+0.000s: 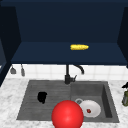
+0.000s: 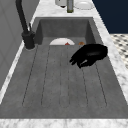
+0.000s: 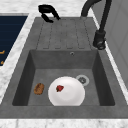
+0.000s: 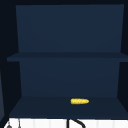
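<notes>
Fingers [image 2: 75, 60] first: curled loosely inward, gripping nothing that I can see. They belong to my left hand [image 1: 42, 97], which hangs over the ribbed drainboard [image 1: 30, 107], left of centre in the front view. Whether it touches the ribs I can't tell; in the left side view it looks just above them.

Progress, my read: no grasp made, nothing lifted. The nearest thing is the drainboard itself. The dish things sit in the basin [image 3: 62, 61], right half of the sink, well apart from the hand.

Moving outward, with counts:
- One white plate [image 3: 72, 96] on the basin floor, lower centre of the right side view.
- One small red bit [image 3: 59, 88] lying on that plate.
- One brown lump [image 3: 39, 88] just beside the plate, on the basin floor, not touching it as far as I can tell.
- One drain [image 3: 82, 79] at the plate's far edge.
- One black faucet [image 1: 67, 75] behind the sink, centre frame.
- One big red ball [image 1: 67, 115] at the bottom centre of the front view.
- One bottle [image 1: 125, 98] with my black right hand showing above it, on the bench [image 1: 10, 100], right edge.
- Two utensils [image 1: 13, 70] hanging on the tiles, left.
- One yellow corn cob [image 1: 79, 47] on the lower cabinet shelf [image 4: 37, 106]; two shelves there in all.
</notes>
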You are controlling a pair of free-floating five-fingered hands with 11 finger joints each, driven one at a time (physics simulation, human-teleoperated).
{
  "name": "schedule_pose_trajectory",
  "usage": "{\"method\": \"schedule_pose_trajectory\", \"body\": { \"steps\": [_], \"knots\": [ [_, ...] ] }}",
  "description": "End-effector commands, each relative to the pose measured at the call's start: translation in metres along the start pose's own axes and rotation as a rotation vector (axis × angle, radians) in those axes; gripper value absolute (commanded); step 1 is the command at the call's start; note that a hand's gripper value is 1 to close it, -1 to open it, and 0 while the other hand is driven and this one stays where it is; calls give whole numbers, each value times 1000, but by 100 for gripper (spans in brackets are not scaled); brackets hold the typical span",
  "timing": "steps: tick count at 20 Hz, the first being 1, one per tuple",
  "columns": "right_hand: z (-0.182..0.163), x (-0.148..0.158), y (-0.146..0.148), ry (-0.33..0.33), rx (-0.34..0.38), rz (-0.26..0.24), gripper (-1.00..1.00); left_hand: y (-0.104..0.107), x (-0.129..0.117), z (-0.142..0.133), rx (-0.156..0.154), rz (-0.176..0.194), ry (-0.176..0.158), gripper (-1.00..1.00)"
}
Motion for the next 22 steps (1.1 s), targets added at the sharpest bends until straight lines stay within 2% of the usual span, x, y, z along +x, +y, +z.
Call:
{"method": "schedule_pose_trajectory", "body": {
  "steps": [1,4,12,13,15,17,22],
  "knots": [
    [12,2,10,21,13,-3,-100,0,0,0,0,0,0,0],
    [26,6,11,34,45,-15,-100,0,0,0,0,0,0,0],
    [57,17,35,62,29,-43,-100,0,0,0,0,0,0,0],
    [57,22,37,72,32,-35,-100,0,0,0,0,0,0,0],
    [49,31,29,100,34,24,-100,0,0,0,0,0,0,0],
    [42,37,23,123,71,46,-100,0,0,0,0,0,0,0],
    [28,53,13,172,148,49,-100,0,0,0,0,0,0,0]
  ]
}}
